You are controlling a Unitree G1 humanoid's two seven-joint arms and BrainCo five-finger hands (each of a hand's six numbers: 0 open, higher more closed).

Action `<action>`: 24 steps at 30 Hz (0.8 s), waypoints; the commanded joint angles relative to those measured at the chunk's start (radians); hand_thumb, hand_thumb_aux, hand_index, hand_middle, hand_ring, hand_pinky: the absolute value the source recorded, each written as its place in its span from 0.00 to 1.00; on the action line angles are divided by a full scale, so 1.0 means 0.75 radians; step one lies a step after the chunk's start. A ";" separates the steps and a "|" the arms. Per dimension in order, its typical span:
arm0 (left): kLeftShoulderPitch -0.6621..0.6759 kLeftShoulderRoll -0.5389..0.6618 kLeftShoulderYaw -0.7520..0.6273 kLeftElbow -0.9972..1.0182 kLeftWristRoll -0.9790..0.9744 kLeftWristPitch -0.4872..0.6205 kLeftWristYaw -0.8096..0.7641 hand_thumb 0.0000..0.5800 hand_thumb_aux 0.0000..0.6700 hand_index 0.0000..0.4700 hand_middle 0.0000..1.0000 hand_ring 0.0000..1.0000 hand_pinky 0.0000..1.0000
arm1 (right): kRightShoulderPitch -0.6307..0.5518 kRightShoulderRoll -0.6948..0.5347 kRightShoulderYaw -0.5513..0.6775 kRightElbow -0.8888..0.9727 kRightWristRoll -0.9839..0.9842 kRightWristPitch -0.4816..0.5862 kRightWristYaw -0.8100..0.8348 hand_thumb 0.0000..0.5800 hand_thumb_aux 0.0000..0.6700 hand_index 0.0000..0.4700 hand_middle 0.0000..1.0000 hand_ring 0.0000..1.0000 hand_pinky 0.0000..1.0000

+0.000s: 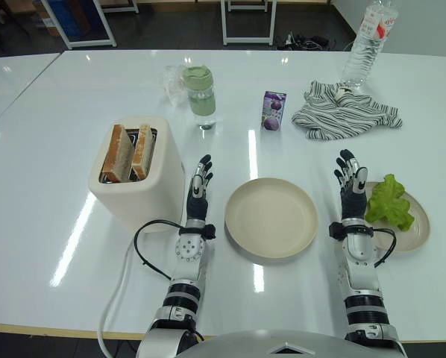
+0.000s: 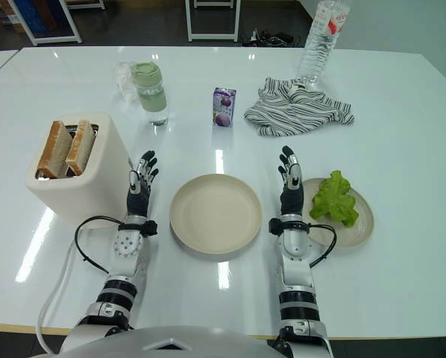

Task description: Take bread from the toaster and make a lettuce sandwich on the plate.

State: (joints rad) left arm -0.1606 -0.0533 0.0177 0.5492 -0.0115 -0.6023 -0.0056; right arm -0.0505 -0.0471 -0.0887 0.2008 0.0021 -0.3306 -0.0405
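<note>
Two bread slices (image 1: pixel 118 155) stood in the toaster (image 1: pixel 145 198) at left. Left hand (image 1: pixel 198 192) hovered just beside it, fingers straight, holding nothing. The plate (image 1: pixel 271 218) sat between both hands. Right hand (image 1: pixel 352 192), fingers likewise released, was held above the table beside the lettuce (image 1: pixel 389 203), which lay on a small dish (image 1: pixel 423 224) at right.
</note>
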 commanded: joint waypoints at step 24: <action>0.253 0.102 -0.142 -1.579 -0.036 0.556 -0.142 0.00 0.00 0.00 0.00 0.00 0.00 | -0.033 -0.001 0.019 0.113 -0.054 -0.003 -0.030 0.00 0.00 0.00 0.00 0.00 0.00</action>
State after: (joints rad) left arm 0.0174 -0.0341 -0.1017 -0.3084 -0.0413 -0.3759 -0.1023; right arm -0.0480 -0.0478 -0.0870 0.2468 -0.0079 -0.3416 -0.0500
